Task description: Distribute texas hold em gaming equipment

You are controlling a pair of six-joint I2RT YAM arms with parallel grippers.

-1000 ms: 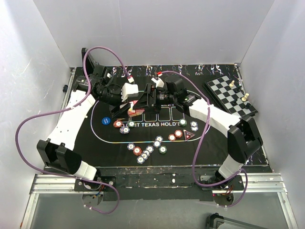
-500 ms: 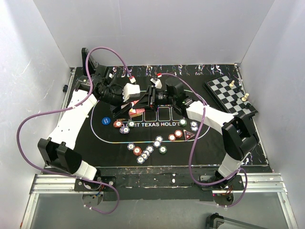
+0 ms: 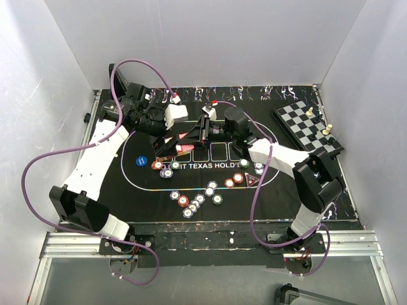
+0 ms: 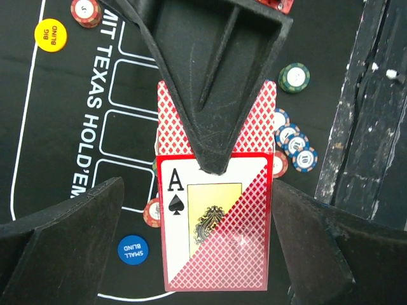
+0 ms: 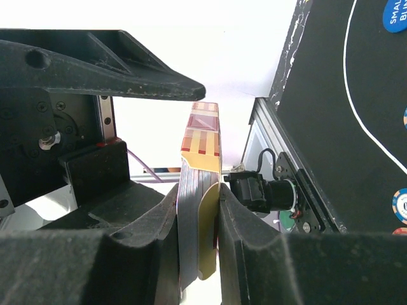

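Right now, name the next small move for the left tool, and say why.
Probably back the left tool away from the card box: it flanks the box with a gap showing at the side, so only the right tool appears to pinch it.

Left arm [image 3: 94,162], right arm [image 3: 283,157] reaching inward; left tool [image 4: 197,190] spread wide; right tool [image 5: 200,190] pinched closed

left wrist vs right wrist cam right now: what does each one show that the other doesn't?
Left wrist only: the card pack face-on, ace of spades and red diamond print, the left fingers flanking it, the yellow BIG BLIND button and the TEXAS HOLD'EM lettering. Right wrist only: the pack edge-on, pinched between the right fingers, with the table rail behind. Both: the pack, the black mat and the blue SMALL BLIND button.
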